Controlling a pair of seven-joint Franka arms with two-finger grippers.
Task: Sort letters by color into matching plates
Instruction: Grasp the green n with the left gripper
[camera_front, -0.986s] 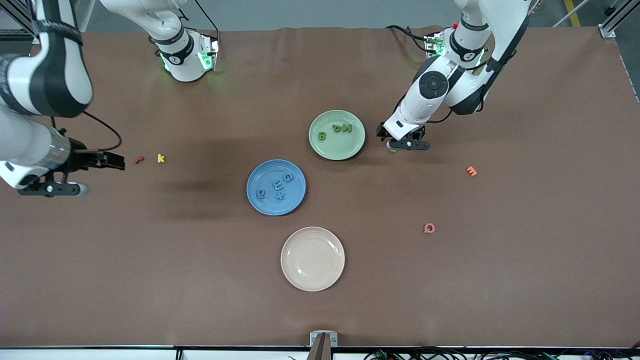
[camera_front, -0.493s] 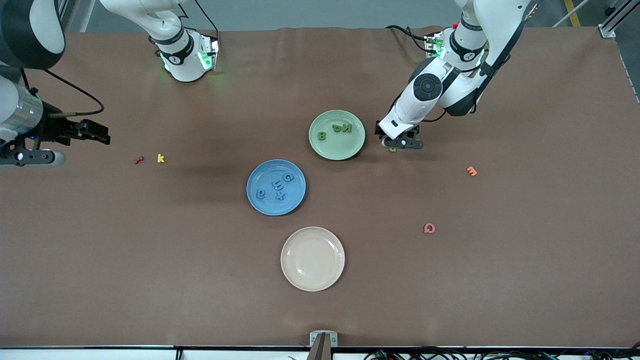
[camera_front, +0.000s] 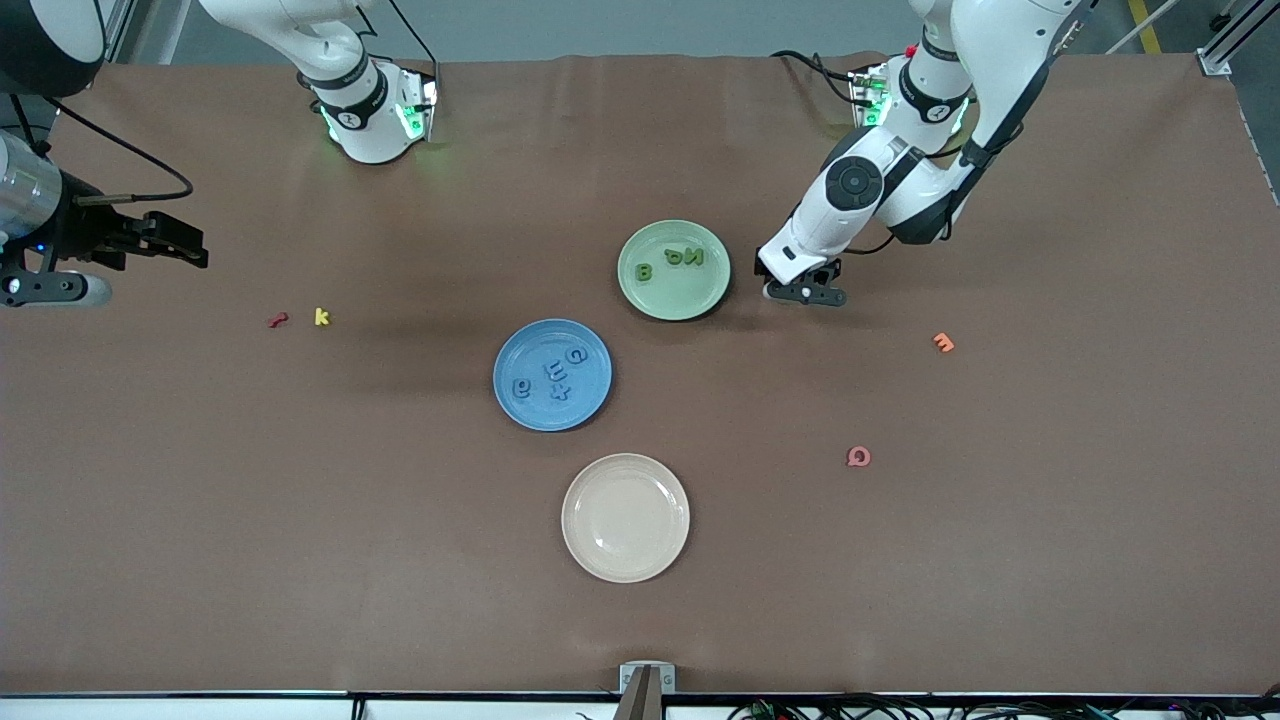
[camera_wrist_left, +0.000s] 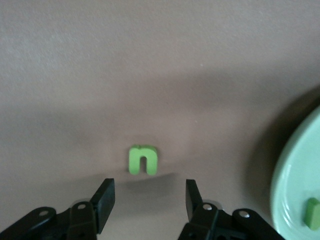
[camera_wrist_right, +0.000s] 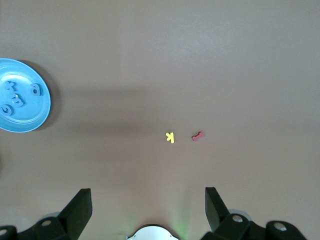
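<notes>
The pale green plate (camera_front: 674, 270) is carrying three green letters. Beside it, the left gripper (camera_wrist_left: 147, 200) is hanging spread and empty over a chunky bright-green n (camera_wrist_left: 143, 159) lying flat on the table. The right gripper (camera_wrist_right: 147, 207) is waiting wide apart, empty.

Your left gripper (camera_wrist_left: 149, 199) is sitting spread over bare table, with only the green plate (camera_wrist_left: 295, 185) crowding the green letter (camera_wrist_left: 143, 160) just beside it.

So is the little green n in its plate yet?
Not yet. The green n lies flat on the bare table beside the green plate, and the open left gripper is over it without touching.
</notes>
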